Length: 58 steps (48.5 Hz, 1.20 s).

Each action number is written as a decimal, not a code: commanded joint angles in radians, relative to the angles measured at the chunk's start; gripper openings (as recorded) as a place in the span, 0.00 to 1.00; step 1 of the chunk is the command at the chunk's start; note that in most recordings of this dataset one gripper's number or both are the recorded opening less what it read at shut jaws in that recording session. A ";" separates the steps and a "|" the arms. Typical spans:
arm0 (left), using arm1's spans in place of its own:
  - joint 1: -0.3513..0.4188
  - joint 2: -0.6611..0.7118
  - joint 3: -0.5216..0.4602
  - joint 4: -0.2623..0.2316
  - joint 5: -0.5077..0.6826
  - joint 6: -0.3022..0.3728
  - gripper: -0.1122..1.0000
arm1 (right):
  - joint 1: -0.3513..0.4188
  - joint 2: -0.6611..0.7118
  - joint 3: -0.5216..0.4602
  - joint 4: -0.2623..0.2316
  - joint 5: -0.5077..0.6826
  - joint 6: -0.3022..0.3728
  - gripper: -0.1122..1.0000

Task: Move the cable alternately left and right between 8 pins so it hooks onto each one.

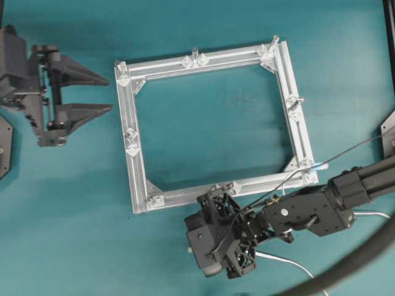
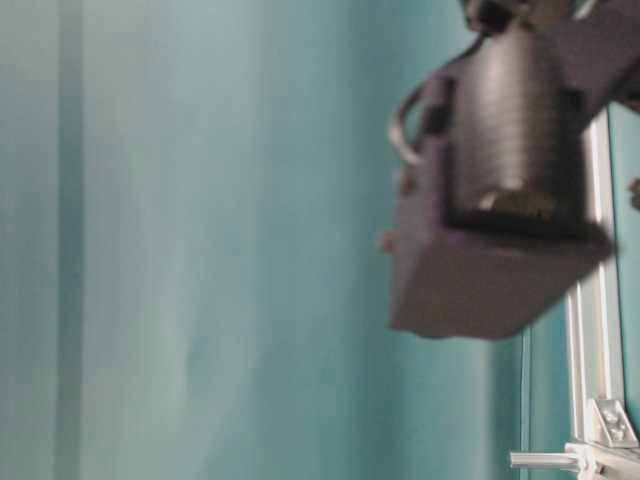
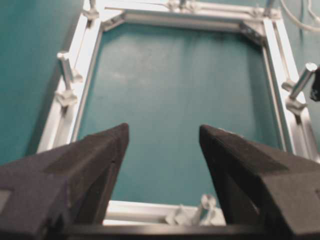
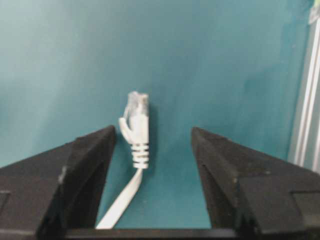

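Observation:
The cable's [image 4: 121,198] white flat cord and its clear plug [image 4: 138,119] lie on the teal table between the fingers of my right gripper [image 4: 152,135]. That gripper is open, and neither finger touches the plug. From overhead the right gripper [image 1: 216,245] hangs just in front of the silver frame's [image 1: 185,196] near rail, with white cable [image 1: 290,262] trailing to its right. The pins [image 1: 195,54] stand upright around the frame. My left gripper [image 1: 110,92] is open beside the frame's left rail. In its own view the left gripper [image 3: 164,131] is empty and faces across the frame [image 3: 80,75].
A thick dark hose [image 1: 352,265] curves across the near right corner. A thin black wire [image 1: 345,153] runs from the right arm [image 1: 345,191] over the frame's corner. The table-level view has the blurred right gripper body [image 2: 500,200] close up, beside a frame rail [image 2: 600,300].

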<state>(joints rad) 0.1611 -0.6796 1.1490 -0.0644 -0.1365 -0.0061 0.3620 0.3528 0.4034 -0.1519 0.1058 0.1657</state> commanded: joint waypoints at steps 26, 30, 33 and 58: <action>0.014 -0.276 0.097 0.003 0.100 0.005 0.74 | 0.035 0.006 -0.044 0.000 0.003 0.029 0.27; 0.015 -0.304 0.103 0.005 0.121 0.005 0.74 | 0.035 0.008 -0.044 0.000 0.003 0.044 0.24; 0.015 -0.324 0.107 0.003 0.138 0.005 0.74 | 0.035 0.006 -0.044 0.000 0.005 0.057 0.24; 0.015 -0.448 0.124 0.005 0.232 0.005 0.74 | 0.034 -0.293 0.100 -0.012 0.236 0.387 0.24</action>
<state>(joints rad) 0.1733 -1.1229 1.2839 -0.0644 0.0951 -0.0061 0.3927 0.1488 0.4817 -0.1534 0.2930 0.4909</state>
